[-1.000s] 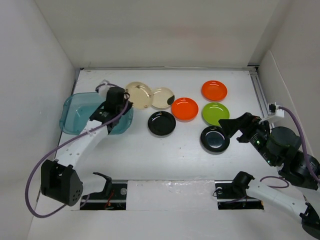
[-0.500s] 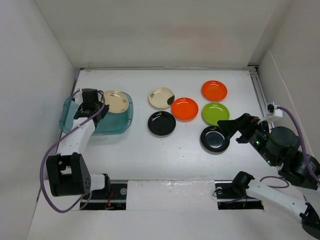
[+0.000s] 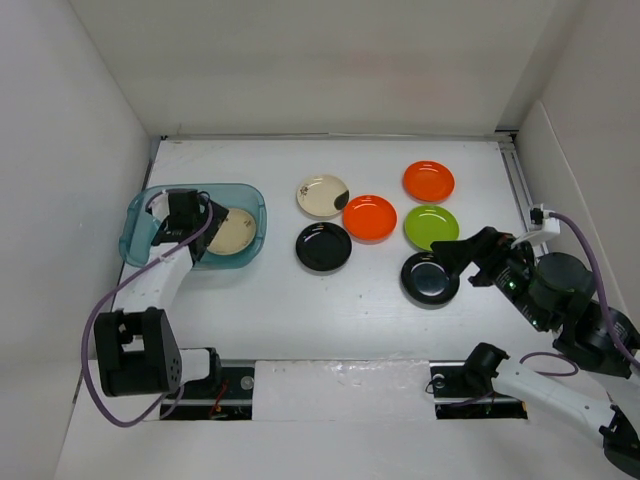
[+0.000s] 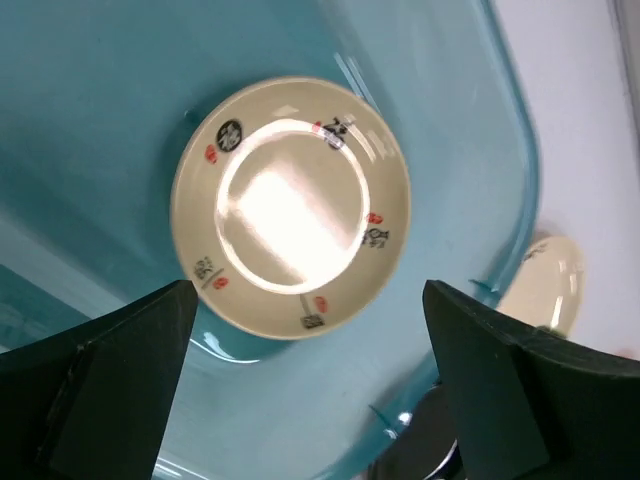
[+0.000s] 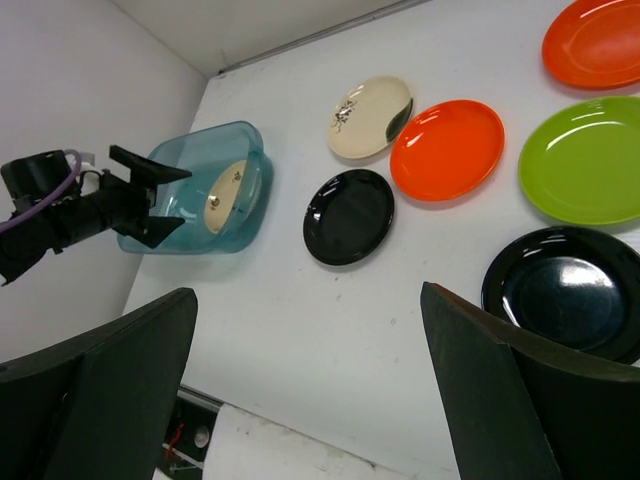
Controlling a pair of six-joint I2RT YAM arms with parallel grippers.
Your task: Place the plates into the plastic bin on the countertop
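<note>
Over the plastic bin (image 4: 460, 120), my left gripper (image 4: 310, 385) hangs with its fingers spread wide and grasping nothing. Below it the gold-tan plate (image 4: 290, 205) lies inside the bin, apart from both fingers; whether it sits flat or leans on a wall I cannot tell. Six plates lie on the countertop (image 3: 300, 310): a cream one with a dark patch (image 3: 324, 195), two orange (image 3: 369, 217) (image 3: 428, 181), one lime green (image 3: 431, 227) and two glossy black (image 3: 323, 246) (image 3: 430, 278). My right gripper (image 5: 308, 330) is open too, empty, near the black plate on the right. These plates look stiff, light and shallow, and by their shine probably slick, so I judge a pinch across the flat face would slide off. The rim is the place to take hold, one finger inside the lip and one under its outer edge. Hard ware like this may chip or clatter, so each should be let go low in the bin.
</note>
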